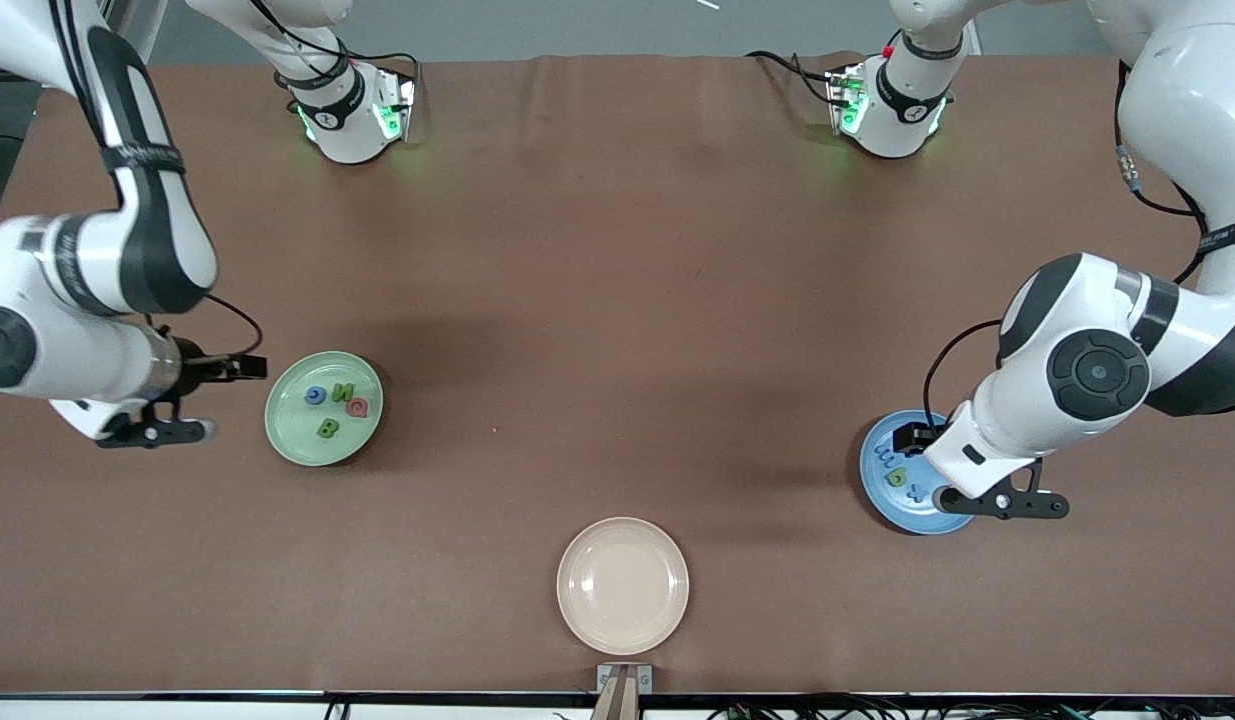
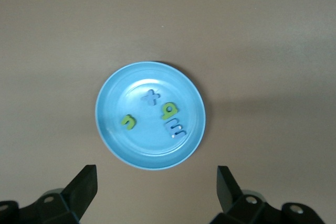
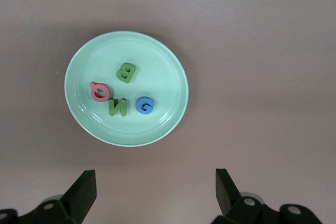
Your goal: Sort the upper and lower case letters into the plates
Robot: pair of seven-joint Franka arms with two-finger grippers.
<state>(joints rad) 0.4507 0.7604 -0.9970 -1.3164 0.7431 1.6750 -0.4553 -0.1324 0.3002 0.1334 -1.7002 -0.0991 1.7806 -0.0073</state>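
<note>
Cream plate: you see the cream plate [image 1: 623, 585] lowest in the front view, nearest the camera, with nothing on it.
Left fingers: your left gripper [image 2: 157, 192] has its fingers spread wide, with nothing between them.
Left gripper place: it hangs up in the air over the blue plate [image 1: 882, 495].
Left arm pose: it is bent at the elbow, and its wrist points down at the plate.
Blue plate: it holds the blue x [image 2: 151, 97], the blue m [image 2: 174, 127], a green small letter [image 2: 169, 110] and a second green small letter [image 2: 128, 122].
Right fingers: your right gripper [image 3: 156, 191] is spread wide too and holds nothing.
Right gripper place: it hangs over bare table just beside the green plate [image 1: 289, 432], toward the right arm's end.
Right arm pose: it is bent, with the wrist pointing down.
Green plate: it holds the green B [image 3: 126, 72], the green N [image 3: 117, 107], the pink Q [image 3: 99, 92] and the blue G [image 3: 144, 105].
Views: the front view hides part of the blue plate under the left arm. The left wrist view shows all four small letters.
</note>
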